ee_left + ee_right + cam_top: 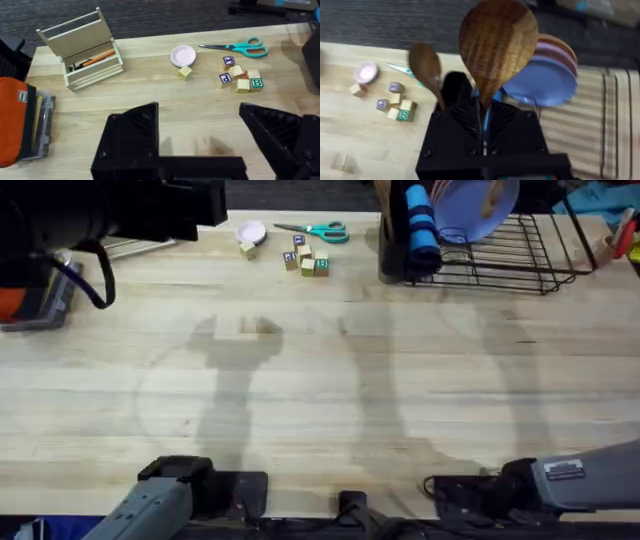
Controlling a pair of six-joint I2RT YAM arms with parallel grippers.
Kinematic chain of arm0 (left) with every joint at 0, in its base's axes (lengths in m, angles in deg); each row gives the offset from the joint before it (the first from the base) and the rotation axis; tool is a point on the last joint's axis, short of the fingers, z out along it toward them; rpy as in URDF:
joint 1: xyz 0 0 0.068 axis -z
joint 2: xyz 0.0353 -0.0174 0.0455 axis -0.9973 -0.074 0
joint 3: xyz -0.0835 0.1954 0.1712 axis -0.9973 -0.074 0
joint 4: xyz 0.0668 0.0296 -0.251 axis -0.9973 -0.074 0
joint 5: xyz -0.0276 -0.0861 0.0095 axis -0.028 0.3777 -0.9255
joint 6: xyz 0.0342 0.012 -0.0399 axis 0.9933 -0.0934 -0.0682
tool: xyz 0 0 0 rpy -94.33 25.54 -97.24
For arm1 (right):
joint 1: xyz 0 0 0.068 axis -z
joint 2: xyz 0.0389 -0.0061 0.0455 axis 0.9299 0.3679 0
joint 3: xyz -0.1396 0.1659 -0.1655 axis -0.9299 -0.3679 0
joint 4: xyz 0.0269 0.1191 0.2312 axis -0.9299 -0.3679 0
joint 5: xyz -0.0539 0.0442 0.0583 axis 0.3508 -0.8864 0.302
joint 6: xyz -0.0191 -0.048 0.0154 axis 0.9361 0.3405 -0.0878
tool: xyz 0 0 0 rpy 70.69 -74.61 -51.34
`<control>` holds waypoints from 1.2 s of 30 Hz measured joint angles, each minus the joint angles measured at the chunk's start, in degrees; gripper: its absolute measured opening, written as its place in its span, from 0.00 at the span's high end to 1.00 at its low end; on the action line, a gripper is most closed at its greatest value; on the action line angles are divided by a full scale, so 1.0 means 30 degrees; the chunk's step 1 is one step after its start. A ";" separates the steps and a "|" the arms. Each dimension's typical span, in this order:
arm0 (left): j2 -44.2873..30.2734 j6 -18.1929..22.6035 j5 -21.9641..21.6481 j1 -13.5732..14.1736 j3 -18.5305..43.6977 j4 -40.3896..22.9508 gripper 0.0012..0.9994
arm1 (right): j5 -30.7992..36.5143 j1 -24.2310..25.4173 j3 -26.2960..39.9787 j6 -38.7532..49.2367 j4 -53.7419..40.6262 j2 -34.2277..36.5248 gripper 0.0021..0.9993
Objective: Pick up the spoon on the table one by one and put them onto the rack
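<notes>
On the light plank table, the left gripper hangs with its black fingers spread wide, gripping nothing, near a beige slatted stand, a small pink dish, lettered wooden blocks and teal-handled scissors. At right, the right gripper is clamped on a brown wooden spoon, bowl upward, beside a second wooden spoon at the black wire rack with its blue plates.

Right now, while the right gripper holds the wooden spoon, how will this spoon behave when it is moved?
The spoon shows solid wood grain, so it is probably stiff and not fragile. Its wide bowl stands above the right gripper, which pinches the slim neck, so it may be top-heavy and pivot. The smooth surface could slip slightly.
</notes>
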 joint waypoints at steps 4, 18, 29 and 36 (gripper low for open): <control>0.0000 0.0000 0.0000 0.0000 0.0000 0.0000 0.01 | -0.0058 -0.1343 0.0000 0.0620 0.2363 0.0408 0.97; 0.0000 0.0000 0.0000 0.0000 0.0000 0.0000 0.01 | -0.0058 -0.2977 0.0000 0.0882 0.8464 0.3032 0.97; 0.0000 0.0000 0.0000 0.0000 0.0000 0.0000 0.01 | 0.1133 -0.4075 0.0000 0.1445 1.0801 0.6339 0.97; 0.0000 0.0000 0.0000 0.0000 0.0000 0.0000 0.01 | 0.1489 -0.4155 0.0000 0.1732 1.1841 0.7001 0.97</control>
